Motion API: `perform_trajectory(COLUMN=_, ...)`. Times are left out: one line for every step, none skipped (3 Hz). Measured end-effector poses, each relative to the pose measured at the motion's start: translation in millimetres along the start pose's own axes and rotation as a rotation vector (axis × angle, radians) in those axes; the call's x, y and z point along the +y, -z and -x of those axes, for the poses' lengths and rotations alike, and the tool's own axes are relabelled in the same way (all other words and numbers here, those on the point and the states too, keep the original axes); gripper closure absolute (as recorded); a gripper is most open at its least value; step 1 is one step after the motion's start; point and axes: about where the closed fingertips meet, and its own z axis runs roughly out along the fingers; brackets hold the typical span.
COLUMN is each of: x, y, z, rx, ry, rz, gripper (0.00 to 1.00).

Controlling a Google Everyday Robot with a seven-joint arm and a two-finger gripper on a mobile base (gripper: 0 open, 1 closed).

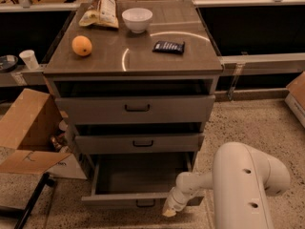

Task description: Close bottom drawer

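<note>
The bottom drawer (119, 200) is the lowest of three grey-brown drawers. It is pulled out, and its empty inside shows from above. Its small black bar handle (145, 203) sits at the middle of the front panel. My white arm reaches in from the lower right. My gripper (170, 210) is at the drawer's front panel, just right of the handle, low in the view. The middle drawer (138, 143) and top drawer (136, 109) stand above it, each slightly out.
On the cabinet top are an orange (82, 46), a white bowl (137, 19), a chip bag (101, 6) and a dark snack bar (168, 46). An open cardboard box (26, 132) stands on the floor at the left. A black bar (28, 202) lies at lower left.
</note>
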Motion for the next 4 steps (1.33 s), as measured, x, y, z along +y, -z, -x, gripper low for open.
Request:
perform_trajectory(x=0.0, y=0.0, z=0.0, rx=0.000, ry=0.000, rz=0.000, gripper=0.48)
perform_trajectory(x=0.1, y=-0.1, z=0.0, rx=0.000, ry=0.000, rz=0.000, gripper=0.25)
perform_trajectory(x=0.0, y=0.0, z=0.0, rx=0.000, ry=0.000, rz=0.000, gripper=0.02)
perform_trajectory(x=-15.6, y=5.9, z=2.5, rx=-0.010, ry=0.037, rz=-0.058, gripper=0.00)
